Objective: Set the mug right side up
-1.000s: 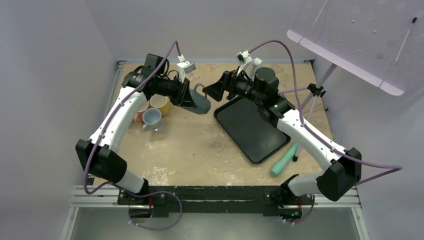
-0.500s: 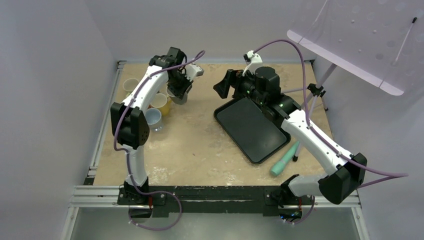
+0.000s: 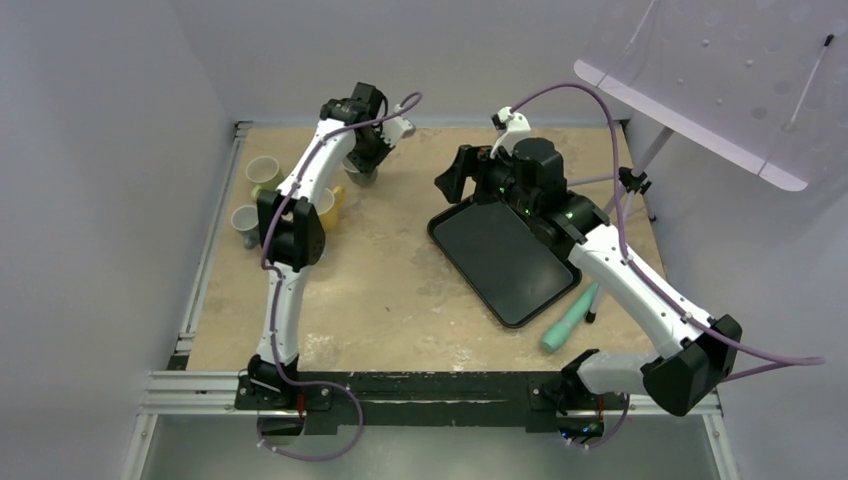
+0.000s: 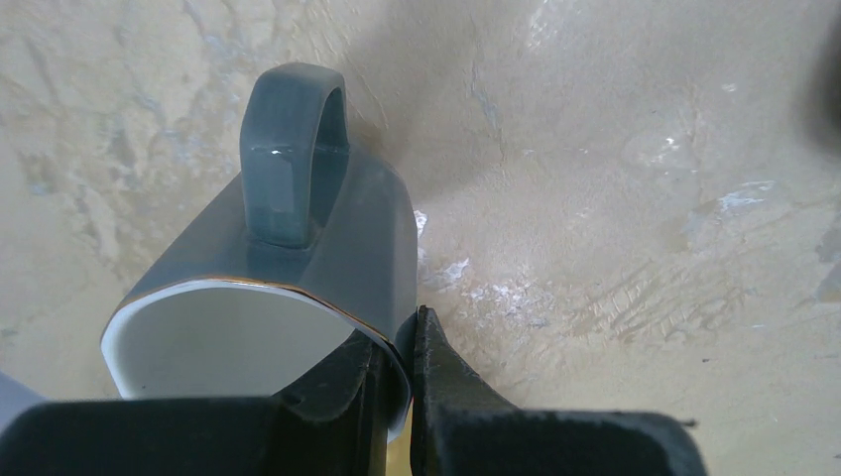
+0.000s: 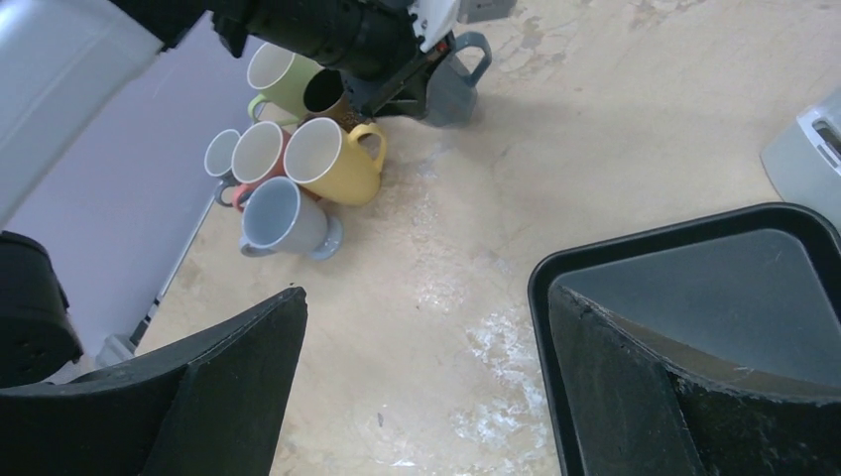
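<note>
We judge the step in hand to be seating the grey-blue glazed ceramic mug [image 4: 327,228] on its base and letting go. The left tool [image 4: 397,337] is clenched on the mug's wall at the rim, one finger inside and one outside. We would lower it with the mouth kept level until the base sits flat on the sandy, mottled bench [image 4: 645,198]. Only then would we part the fingers and rise straight up, so the inner finger clears the rim without tipping the mug. The pictures do not settle whether the base already touches the bench. In the overhead view the mug lies in the upper left, under the left tool and just right of a cluster of other mugs, among them a yellow ceramic mug [image 5: 332,159], so drifting leftward risks a knock. The mug has a white interior, a thin gold line round the lip and a thick loop handle; its mouth faces the wrist camera. The right tool [image 5: 426,297] is spread wide and holds nothing, beside the black plastic tray [image 5: 555,263].
</note>
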You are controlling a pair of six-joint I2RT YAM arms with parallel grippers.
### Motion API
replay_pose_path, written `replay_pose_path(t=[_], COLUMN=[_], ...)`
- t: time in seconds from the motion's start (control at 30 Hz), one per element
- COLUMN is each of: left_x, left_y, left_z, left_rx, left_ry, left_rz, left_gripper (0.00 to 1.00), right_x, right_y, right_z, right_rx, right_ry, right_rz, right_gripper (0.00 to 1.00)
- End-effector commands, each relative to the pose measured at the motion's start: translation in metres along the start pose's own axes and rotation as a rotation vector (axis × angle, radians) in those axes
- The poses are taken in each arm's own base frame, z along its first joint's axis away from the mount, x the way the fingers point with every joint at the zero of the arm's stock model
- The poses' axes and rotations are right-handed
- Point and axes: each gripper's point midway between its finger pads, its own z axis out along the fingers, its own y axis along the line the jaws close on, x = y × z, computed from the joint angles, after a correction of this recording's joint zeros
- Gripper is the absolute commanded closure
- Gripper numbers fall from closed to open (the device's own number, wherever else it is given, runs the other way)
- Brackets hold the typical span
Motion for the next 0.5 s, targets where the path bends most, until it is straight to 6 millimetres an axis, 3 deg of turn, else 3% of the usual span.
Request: replay_pose_path(t=[0.0,0.1,0.3,0.37,0.47], left_x=[0.002,0.014,0.033,0.038,0.036], left_y=[0.032,0.037,0.028,0.027,0.03], left_z=[-0.002,0.006,0.021,0.024,0.018], left_rx=[-0.075,-0.068,-0.003,0.008,-0.002], left_ry=[-0.01,0.016,0.068,0.085,0.07], left_rz=[-0.039,-0.059,-0.071,-0.079,-0.095], left_gripper=[1.0,1.0,1.0,0.87,0.58], right_x=[-0.005,-0.003,-0.002,-0.003,-0.003], right_y=[-0.005,-0.007,-0.008,-0.008,-0.008], right_z=[-0.013,-0.016,-0.016,-0.017,-0.016], right_rx=[0.029,0.037,0.044,0.044,0.046], right_ry=[-0.021,-0.017,-0.002,-0.003,-0.001], right_rz=[-0.025,-0.03,-0.04,-0.043,-0.047], right_gripper=[0.03,0.03,0.02,0.02,0.02])
